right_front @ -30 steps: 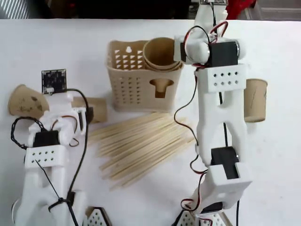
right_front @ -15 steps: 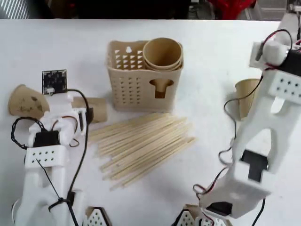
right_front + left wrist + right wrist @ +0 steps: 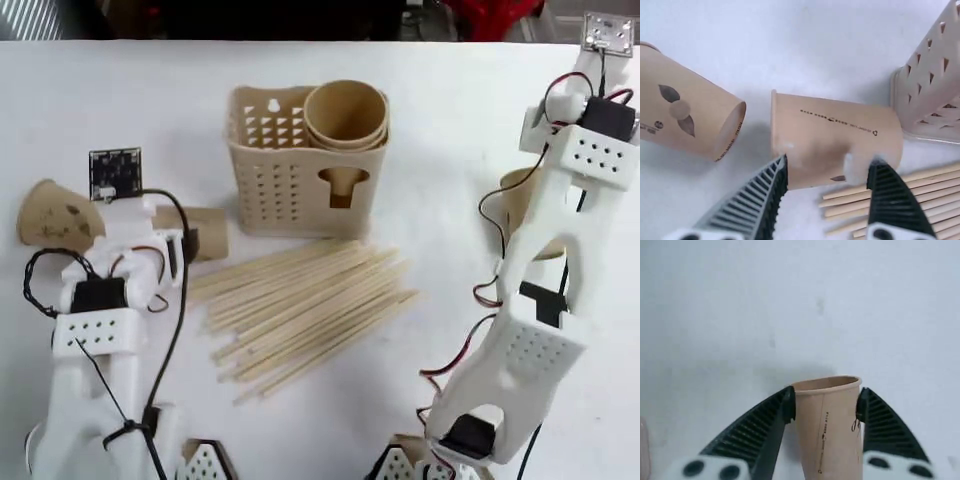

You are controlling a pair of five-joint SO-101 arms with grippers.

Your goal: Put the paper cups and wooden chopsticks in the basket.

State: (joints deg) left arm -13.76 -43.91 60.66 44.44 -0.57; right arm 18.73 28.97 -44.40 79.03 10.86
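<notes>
Three cups sit outside the basket (image 3: 300, 190) in the high view: the far-left cup (image 3: 50, 215), the lying cup (image 3: 210, 235) just right of it, and the right cup (image 3: 513, 200) at mid right, half hidden by the right arm. They look like thin paper, light and easy to crush, so I'd pinch gently across the wall. Both claws are spread, the left gripper (image 3: 829, 162) over the lying cup and the right gripper (image 3: 825, 392) around the right cup. I can't tell whether either is touching.
</notes>
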